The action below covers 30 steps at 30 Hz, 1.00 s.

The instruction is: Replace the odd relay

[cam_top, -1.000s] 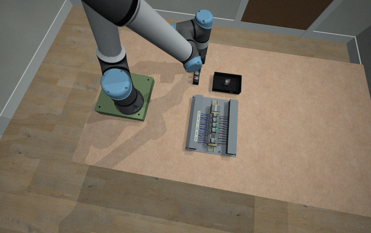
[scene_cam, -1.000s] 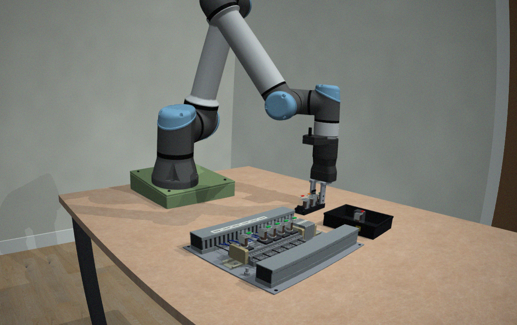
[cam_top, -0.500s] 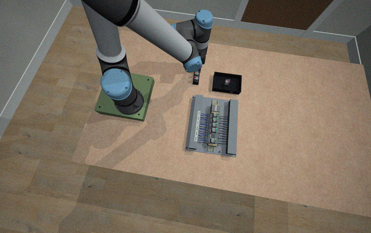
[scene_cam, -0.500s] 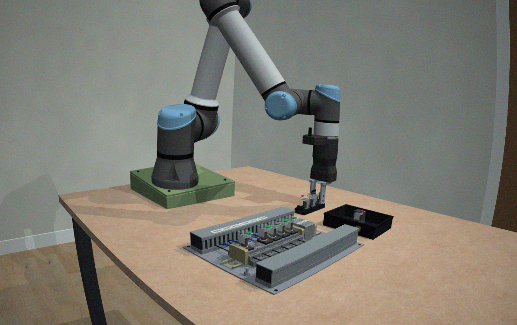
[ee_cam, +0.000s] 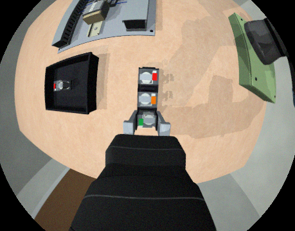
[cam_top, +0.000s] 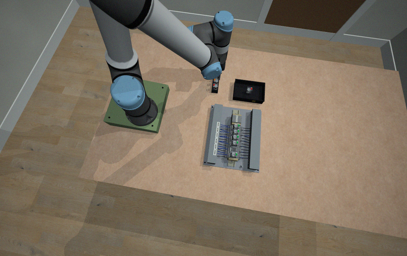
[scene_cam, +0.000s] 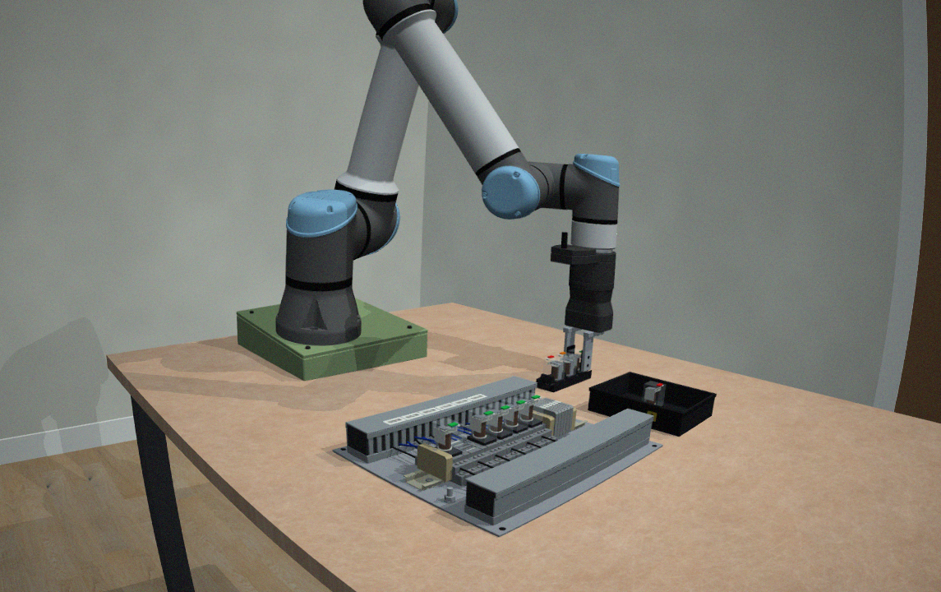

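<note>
My gripper (ee_cam: 146, 116) (scene_cam: 578, 359) is shut on the spare relay with the green button (ee_cam: 149, 119), at the near end of the black holder (ee_cam: 147, 88) (scene_cam: 565, 381) in the wrist view. Its green button is on the left there, the tray side. The spares with the red button (ee_cam: 146, 77) and orange button (ee_cam: 145, 99) stand in the holder, buttons on the right. A relay with a red button (cam_top: 248, 90) (scene_cam: 652, 391) (ee_cam: 60, 85) is in the black tray (ee_cam: 93, 83) (scene_cam: 687, 421). Green-button relays stand in the row, buttons to the right in the top view; one socket (cam_top: 233, 149) is empty.
The grey panel (cam_top: 244, 167) has wire ducts (cam_top: 255, 140) (scene_cam: 561, 464) on both sides of the row. Terminal blocks (cam_top: 236, 118) stand at the row's end nearer the tray. The green base block (cam_top: 163, 105) (ee_cam: 256, 72) carries the arm.
</note>
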### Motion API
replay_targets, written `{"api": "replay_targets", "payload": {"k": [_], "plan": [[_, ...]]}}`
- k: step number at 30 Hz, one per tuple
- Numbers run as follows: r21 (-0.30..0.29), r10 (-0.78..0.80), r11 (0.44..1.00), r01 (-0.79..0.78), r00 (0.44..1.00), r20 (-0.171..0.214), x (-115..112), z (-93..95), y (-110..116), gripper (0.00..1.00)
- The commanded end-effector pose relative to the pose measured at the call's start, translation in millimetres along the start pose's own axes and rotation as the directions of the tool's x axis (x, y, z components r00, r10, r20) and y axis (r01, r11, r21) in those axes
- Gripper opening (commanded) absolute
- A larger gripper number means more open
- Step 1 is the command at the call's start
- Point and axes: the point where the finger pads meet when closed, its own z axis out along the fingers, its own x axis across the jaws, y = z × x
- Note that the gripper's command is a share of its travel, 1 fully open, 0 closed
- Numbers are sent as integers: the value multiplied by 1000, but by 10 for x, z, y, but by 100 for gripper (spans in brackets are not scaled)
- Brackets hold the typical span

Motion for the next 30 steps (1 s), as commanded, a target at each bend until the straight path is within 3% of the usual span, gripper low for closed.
{"api": "replay_targets", "payload": {"k": [1, 6, 18, 23, 30], "plan": [[-1, 0, 1000, 0, 1000, 1, -4, -4, 2, 0], [-1, 0, 1000, 0, 1000, 2, -4, -204, 2, 0], [-1, 0, 1000, 0, 1000, 2, -4, -204, 2, 0], [-1, 0, 1000, 0, 1000, 2, -4, -399, 2, 0], [-1, 0, 1000, 0, 1000, 2, -4, -399, 2, 0]]}}
